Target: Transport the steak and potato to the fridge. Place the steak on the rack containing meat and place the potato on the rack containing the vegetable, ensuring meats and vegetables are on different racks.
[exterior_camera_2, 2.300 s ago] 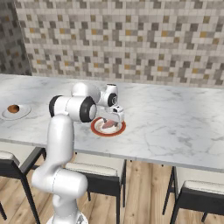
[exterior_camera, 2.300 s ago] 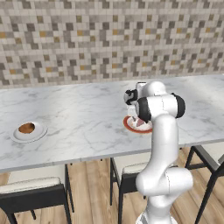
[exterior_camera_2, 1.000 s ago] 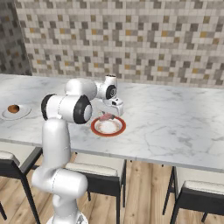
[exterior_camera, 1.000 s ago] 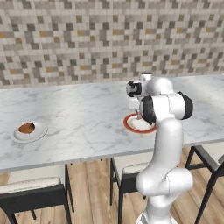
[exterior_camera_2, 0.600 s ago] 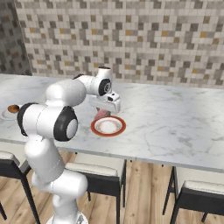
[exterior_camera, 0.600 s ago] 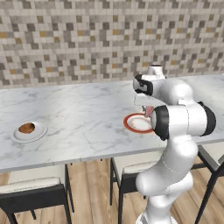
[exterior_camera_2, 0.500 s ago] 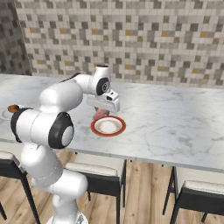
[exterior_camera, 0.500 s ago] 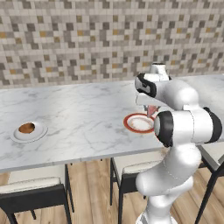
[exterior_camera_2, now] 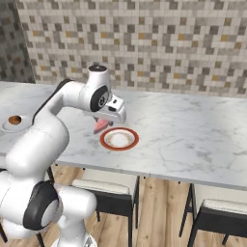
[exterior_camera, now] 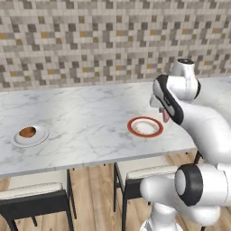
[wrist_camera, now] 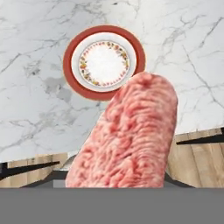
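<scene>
one steak (wrist_camera: 127,140), raw, soft, likely limp and slick; hung from gripper (exterior_camera_2: 101,123) clamped on its upper end, lifted just beside red-rimmed plate (exterior_camera_2: 119,139). potato (exterior_camera: 27,132) sat far left, firm.

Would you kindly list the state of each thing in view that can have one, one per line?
steak: lifted off its plate, held in the gripper above the counter just beside the red-rimmed plate.
gripper: shut on the steak.
red-rimmed plate: empty, flat on the counter.
potato: resting in its white plate, untouched.
white plate: on the counter's left end, holding the potato.
</scene>
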